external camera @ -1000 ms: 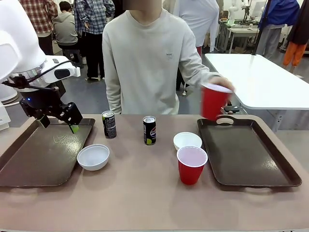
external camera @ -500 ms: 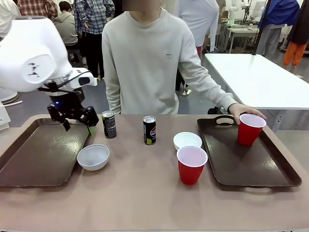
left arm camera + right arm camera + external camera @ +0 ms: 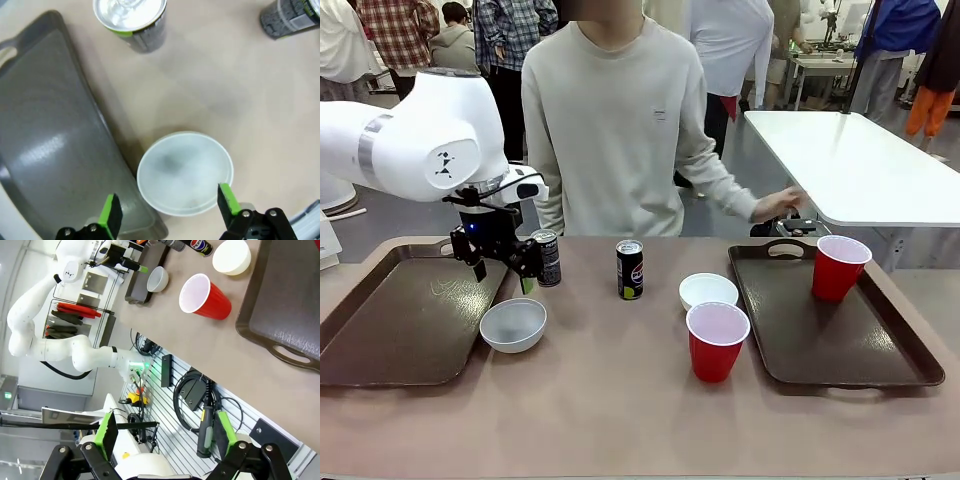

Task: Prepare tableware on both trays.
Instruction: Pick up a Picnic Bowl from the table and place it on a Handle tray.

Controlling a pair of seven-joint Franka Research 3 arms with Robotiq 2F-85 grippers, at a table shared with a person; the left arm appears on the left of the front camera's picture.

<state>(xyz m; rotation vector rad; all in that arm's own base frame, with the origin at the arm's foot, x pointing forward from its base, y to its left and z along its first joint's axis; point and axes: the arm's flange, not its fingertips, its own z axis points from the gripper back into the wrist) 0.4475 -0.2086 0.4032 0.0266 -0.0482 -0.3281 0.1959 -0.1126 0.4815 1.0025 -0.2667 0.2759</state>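
Right tray (image 3: pixel 790 340) is holding one container: far red cup (image 3: pixel 838 266), standing upright near the handle end, inside hard to see from the front view. Near red cup (image 3: pixel 717 341) is standing on the table (image 3: pixel 620 420) just beside that tray's rim, white inside showing, empty. Right bowl (image 3: pixel 708 291) is sitting just behind it on the table, empty. Left bowl (image 3: pixel 514 324) is sitting on the table just beside the left tray (image 3: pixel 400 330), empty in the left wrist view; whether it is touching the rim, cannot tell. Left tray is carrying no tableware. Left can (image 3: pixel 548 258) and middle can (image 3: pixel 630 269) are standing upright on the table, tops closed.

Left gripper (image 3: pixel 505 275) is hanging above the left bowl and in front of the left can, fingers spread wide, gripping nothing; in its wrist view the bowl is lying under the gap. Right gripper (image 3: pixel 165 430) is sitting off the table, fingers apart, nothing between them.

Person's hand (image 3: pixel 782 203) is hovering beyond the right tray's handle, apart from the cup, motion-blurred.

Left gripper is covering part of the left can. Middle can is being cut off at the left wrist view's edge. Middle can's label is showing the Pepsi logo.
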